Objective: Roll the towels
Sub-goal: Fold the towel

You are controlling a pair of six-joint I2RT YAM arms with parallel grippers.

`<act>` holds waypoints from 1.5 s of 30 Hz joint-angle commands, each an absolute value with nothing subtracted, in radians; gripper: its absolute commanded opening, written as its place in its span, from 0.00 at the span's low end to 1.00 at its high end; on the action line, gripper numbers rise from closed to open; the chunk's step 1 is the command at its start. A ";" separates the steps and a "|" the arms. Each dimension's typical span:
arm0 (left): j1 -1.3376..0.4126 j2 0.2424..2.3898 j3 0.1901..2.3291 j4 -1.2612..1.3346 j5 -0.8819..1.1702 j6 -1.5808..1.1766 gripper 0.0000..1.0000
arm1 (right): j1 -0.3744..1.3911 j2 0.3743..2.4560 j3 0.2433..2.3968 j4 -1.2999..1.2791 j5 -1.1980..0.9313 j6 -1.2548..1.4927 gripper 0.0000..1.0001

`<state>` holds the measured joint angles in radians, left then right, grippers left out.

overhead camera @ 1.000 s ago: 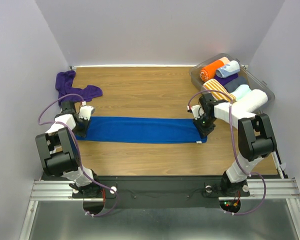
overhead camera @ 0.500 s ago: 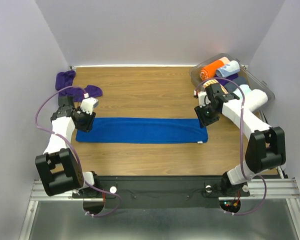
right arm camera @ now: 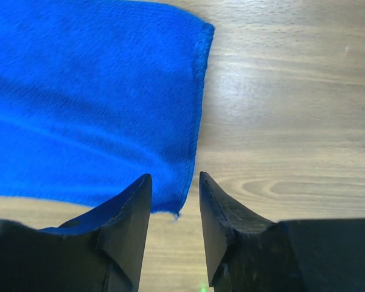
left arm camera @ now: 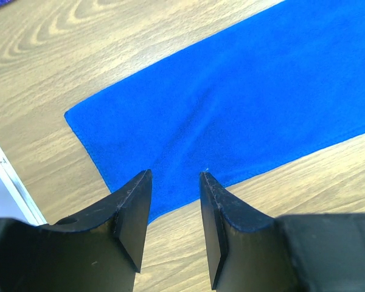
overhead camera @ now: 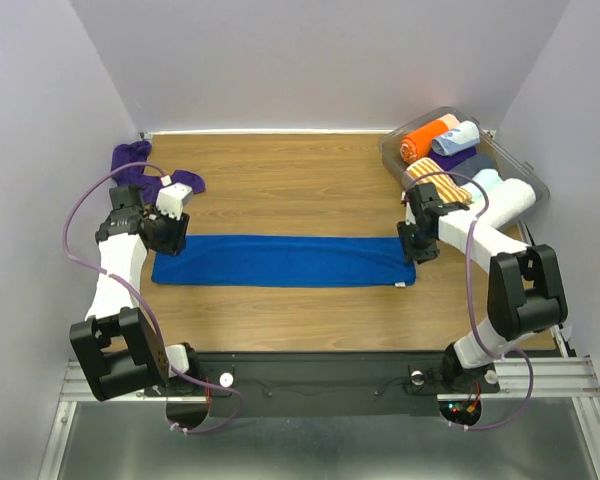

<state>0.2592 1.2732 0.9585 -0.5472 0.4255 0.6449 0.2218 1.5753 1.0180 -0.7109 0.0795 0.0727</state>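
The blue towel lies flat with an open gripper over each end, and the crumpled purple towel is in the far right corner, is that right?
No. The crumpled purple towel is in the far left corner, as the top external view shows. The rest holds: the blue towel lies flat, with the open left gripper and right gripper over its ends.

The royal blue towel (overhead camera: 280, 260) lies spread flat on the wooden table (overhead camera: 300, 180) as a long narrow strip running left to right, with a faint crease near its left end. The dark purple towel (overhead camera: 130, 160) sits unrolled in a crumpled heap at the table's far left corner. It is near the blue strip's left end but does not touch it.
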 commanded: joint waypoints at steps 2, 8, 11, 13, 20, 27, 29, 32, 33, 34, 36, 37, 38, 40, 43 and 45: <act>0.259 1.232 0.991 -0.569 0.465 0.632 0.49 | 0.212 1.594 0.997 -0.604 0.123 0.103 0.41; 0.261 1.230 0.989 -0.566 0.468 0.627 0.49 | 0.180 1.635 0.994 -0.586 0.121 0.094 0.39; 0.261 1.232 0.989 -0.563 0.472 0.623 0.49 | 0.153 1.663 0.991 -0.578 0.101 0.078 0.38; 0.261 1.235 0.992 -0.560 0.474 0.620 0.49 | 0.144 1.680 0.996 -0.580 0.058 0.069 0.36; 0.261 1.238 0.997 -0.557 0.463 0.621 0.49 | 0.146 1.713 1.011 -0.600 -0.107 0.066 0.34; 0.261 1.244 0.994 -0.542 0.451 0.623 0.49 | 0.146 1.753 1.014 -0.614 -0.166 0.049 0.25; 0.261 1.246 0.994 -0.534 0.446 0.621 0.49 | 0.146 1.773 1.023 -0.620 -0.173 0.043 0.20; 0.261 1.252 0.994 -0.531 0.442 0.623 0.49 | 0.146 1.783 1.026 -0.621 -0.184 0.043 0.13; 0.261 1.253 0.994 -0.531 0.439 0.623 0.49 | 0.144 1.781 1.029 -0.621 -0.189 0.043 0.10; 0.262 1.253 0.993 -0.531 0.440 0.623 0.49 | 0.144 1.778 1.031 -0.623 -0.184 0.041 0.06; 0.261 1.252 0.991 -0.529 0.440 0.626 0.49 | 0.146 1.757 1.035 -0.626 -0.172 0.038 0.01; 0.261 1.253 0.991 -0.529 0.440 0.626 0.49 | 0.144 1.743 1.040 -0.635 -0.172 0.035 0.01; 0.261 1.253 0.991 -0.531 0.442 0.626 0.49 | 0.144 1.732 1.046 -0.641 -0.172 0.034 0.01; 0.261 1.253 0.991 -0.531 0.446 0.626 0.49 | 0.144 1.684 1.075 -0.656 -0.196 0.026 0.00; 0.261 1.250 0.992 -0.528 0.449 0.621 0.49 | 0.144 1.619 1.112 -0.684 -0.271 0.025 0.01; 0.261 1.253 0.991 -0.525 0.452 0.620 0.49 | 0.149 1.608 1.144 -0.703 -0.305 0.032 0.01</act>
